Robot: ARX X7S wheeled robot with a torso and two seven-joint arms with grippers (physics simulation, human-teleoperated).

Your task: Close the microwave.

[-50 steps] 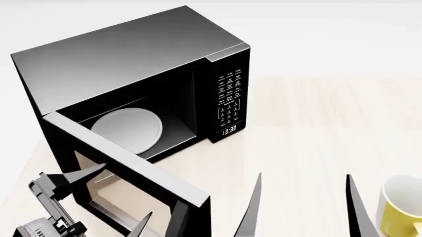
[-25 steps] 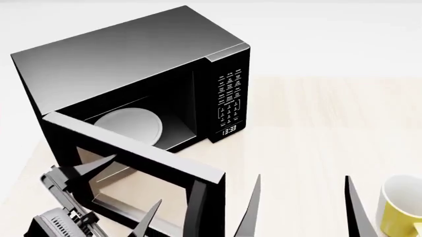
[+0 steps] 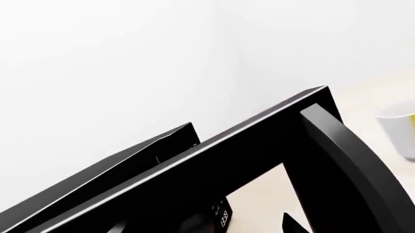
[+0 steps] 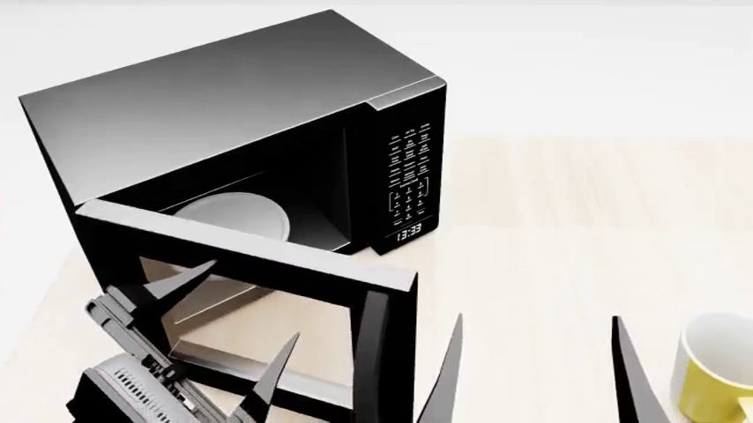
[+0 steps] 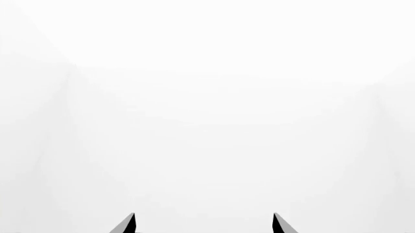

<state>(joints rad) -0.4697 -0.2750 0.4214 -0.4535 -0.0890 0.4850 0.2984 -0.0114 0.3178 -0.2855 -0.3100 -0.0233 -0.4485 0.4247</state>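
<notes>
The black microwave (image 4: 224, 106) stands at the back left with its windowed door (image 4: 235, 242) partly open, hinged at the left. Its curved handle (image 4: 374, 352) is at the door's free edge. The white turntable plate (image 4: 242, 216) shows inside, and the keypad (image 4: 410, 172) and clock (image 4: 408, 233) are at the right. My left gripper (image 4: 245, 304) is open and empty, with its fingers against the door's outer window side. The left wrist view shows the door's top edge (image 3: 214, 160) and handle (image 3: 350, 155) close up. My right gripper (image 4: 537, 317) is open and empty, to the right of the door.
A yellow mug with a white inside (image 4: 711, 370) stands on the pale wooden table (image 4: 565, 229) at the front right, beside my right gripper. It also shows in the left wrist view (image 3: 399, 131). The right wrist view shows only my right gripper (image 5: 204, 216) and white wall.
The door has swung further towards the microwave body. My left gripper moved right and forward with it. The right arm has barely moved.
</notes>
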